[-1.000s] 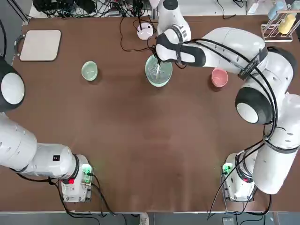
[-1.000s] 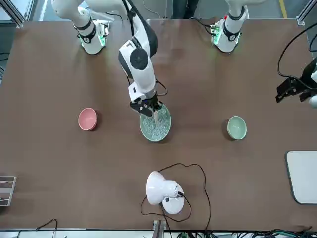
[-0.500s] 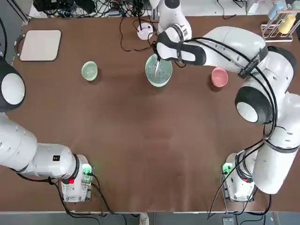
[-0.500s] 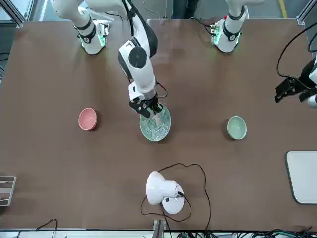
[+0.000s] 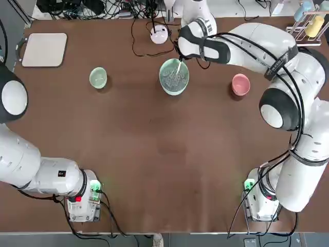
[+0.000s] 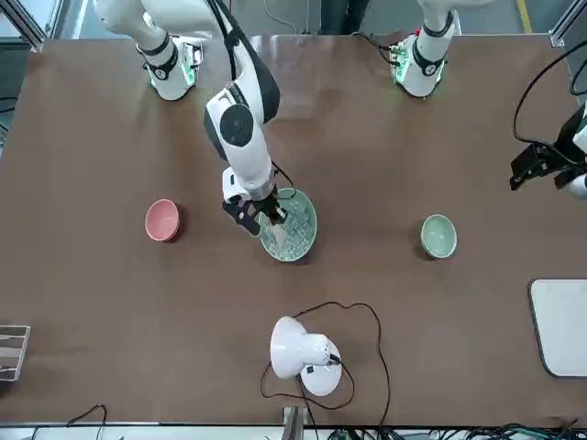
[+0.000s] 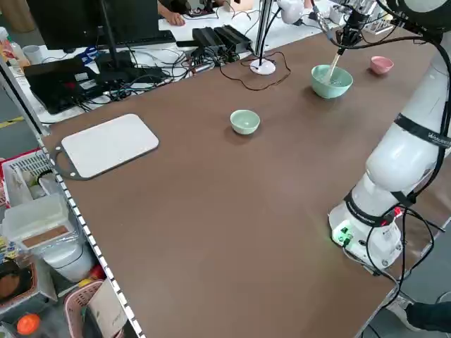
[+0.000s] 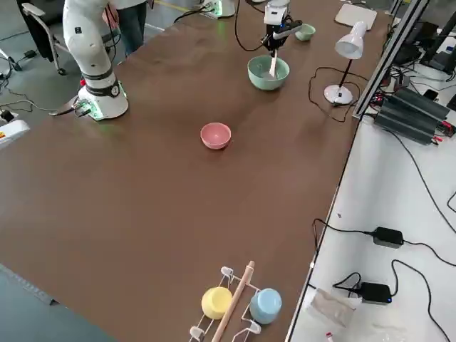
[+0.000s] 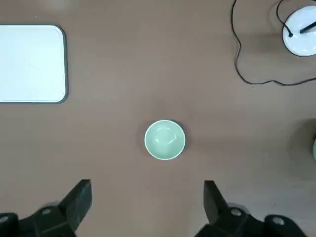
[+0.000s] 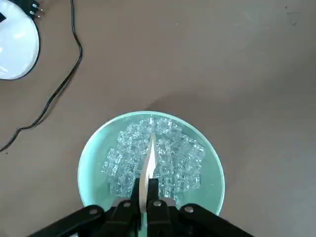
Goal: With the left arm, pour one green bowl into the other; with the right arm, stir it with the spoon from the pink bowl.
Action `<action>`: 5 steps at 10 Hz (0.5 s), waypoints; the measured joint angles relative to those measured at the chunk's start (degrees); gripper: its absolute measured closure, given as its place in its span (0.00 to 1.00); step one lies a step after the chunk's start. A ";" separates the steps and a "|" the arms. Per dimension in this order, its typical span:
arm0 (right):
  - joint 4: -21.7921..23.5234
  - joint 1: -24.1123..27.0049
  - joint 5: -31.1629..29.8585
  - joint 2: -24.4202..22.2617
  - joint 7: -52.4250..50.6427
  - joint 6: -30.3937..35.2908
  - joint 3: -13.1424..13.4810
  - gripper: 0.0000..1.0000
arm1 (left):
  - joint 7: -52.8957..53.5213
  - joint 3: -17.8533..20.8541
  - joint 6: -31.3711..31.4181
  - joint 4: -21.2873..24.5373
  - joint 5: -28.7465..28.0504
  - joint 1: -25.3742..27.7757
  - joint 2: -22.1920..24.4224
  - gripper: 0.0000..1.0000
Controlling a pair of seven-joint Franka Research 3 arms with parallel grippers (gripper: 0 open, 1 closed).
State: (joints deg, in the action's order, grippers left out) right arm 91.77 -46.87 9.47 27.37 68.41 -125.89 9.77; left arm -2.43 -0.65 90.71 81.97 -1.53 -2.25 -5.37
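One spoon point(image 10: 147, 174) in the right gripper point(image 10: 144, 197)

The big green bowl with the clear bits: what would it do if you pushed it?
The big green bowl would probably keep its shape, as its rim looks smooth and firm. The clear bits are loose and piled inside, so they might shift. Its round sides could make it tip if pushed high up.

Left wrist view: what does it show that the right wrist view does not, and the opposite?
Only the left wrist view: the small green bowl, the white board and the open left gripper.
Only the right wrist view: the right gripper shut on the wooden spoon, and the clear pieces.
Both: the large green bowl (only a sliver in the left), the white round base, black cable and brown table.
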 joint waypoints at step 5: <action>-1.17 0.00 0.13 -5.51 -0.23 5.63 -0.20 0.95 | 0.00 0.07 0.00 -0.06 0.00 0.28 0.00 0.00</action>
State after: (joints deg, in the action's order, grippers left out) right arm 90.59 -46.87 9.60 21.85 68.18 -120.26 9.57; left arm -2.43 -0.58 90.71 81.91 -1.54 -1.97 -5.37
